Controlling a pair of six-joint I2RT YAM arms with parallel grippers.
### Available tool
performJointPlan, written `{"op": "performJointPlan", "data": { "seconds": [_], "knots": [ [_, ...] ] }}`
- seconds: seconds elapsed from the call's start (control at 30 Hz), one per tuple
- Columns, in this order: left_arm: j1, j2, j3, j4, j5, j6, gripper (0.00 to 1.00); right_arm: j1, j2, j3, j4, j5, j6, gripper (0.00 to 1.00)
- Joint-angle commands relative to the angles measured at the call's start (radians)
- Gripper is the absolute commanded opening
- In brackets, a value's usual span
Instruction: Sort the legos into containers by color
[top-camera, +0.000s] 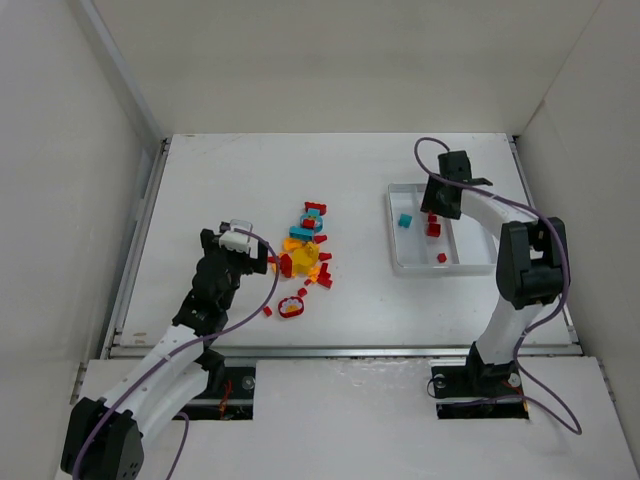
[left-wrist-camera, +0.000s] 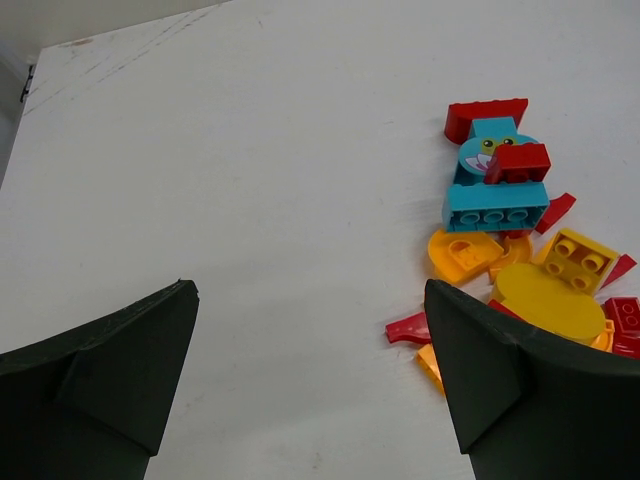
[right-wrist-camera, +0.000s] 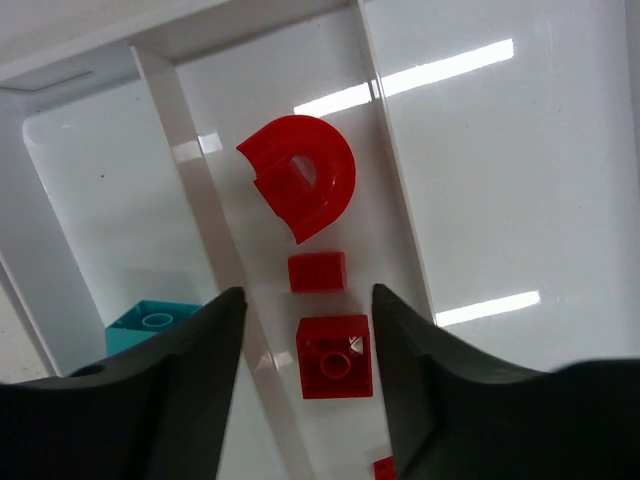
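From overhead: heap of legos (top-camera: 305, 255) mid-worktop (top-camera: 230, 180), red, orange, yellow and teal mixed, with red strays (top-camera: 267, 311) nearer the bases. Just left of heap, left claw (top-camera: 258, 262). Over far end of white tray (top-camera: 392, 240), right claw (top-camera: 440, 203); gap of either unreadable at this size.

From left wrist only: spread wide, pinching nothing, well above worktop. Teal face brick (left-wrist-camera: 495, 185) under a red block (left-wrist-camera: 518, 162), yellow oval plate (left-wrist-camera: 545, 298) beyond one finger (left-wrist-camera: 520, 400).

From right wrist only: spread, nothing held, above middle compartment with red arch (right-wrist-camera: 300, 185) and red bricks (right-wrist-camera: 335, 357). Teal brick (right-wrist-camera: 150, 318) in the next compartment.
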Motion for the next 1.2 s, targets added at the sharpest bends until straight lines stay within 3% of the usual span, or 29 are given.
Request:
{"op": "performJointPlan", "data": {
  "seconds": [0.0,0.13,0.23,0.4,0.53,0.87,1.17],
  "knots": [
    [0.007,-0.019,-0.002,0.055,0.012,0.009,0.95,-0.003,-0.007,0.061,-0.009,-0.011,-0.026,0.62],
    [0.007,-0.019,-0.002,0.055,0.012,0.009,0.95,-0.003,-0.047,0.061,-0.020,-0.023,-0.046,0.67],
    [0.007,-0.019,-0.002,0.055,0.012,0.009,0.95,0.072,-0.119,0.037,-0.006,-0.051,-0.120,0.67],
    [0.016,-0.019,-0.002,0.055,0.012,0.009,0.95,0.404,-0.196,-0.014,0.066,-0.186,-0.353,0.67],
    [0.016,-0.019,-0.002,0.055,0.012,0.009,0.95,0.522,-0.074,0.023,0.032,-0.308,-0.372,0.59],
    [0.025,-0.019,-0.002,0.055,0.003,0.019,0.95,0.692,-0.030,-0.046,0.081,-0.392,-0.416,0.48],
    [0.025,-0.028,-0.011,0.055,0.012,0.019,0.95,0.735,-0.001,-0.106,0.104,-0.401,-0.365,0.48]
  ]
}}
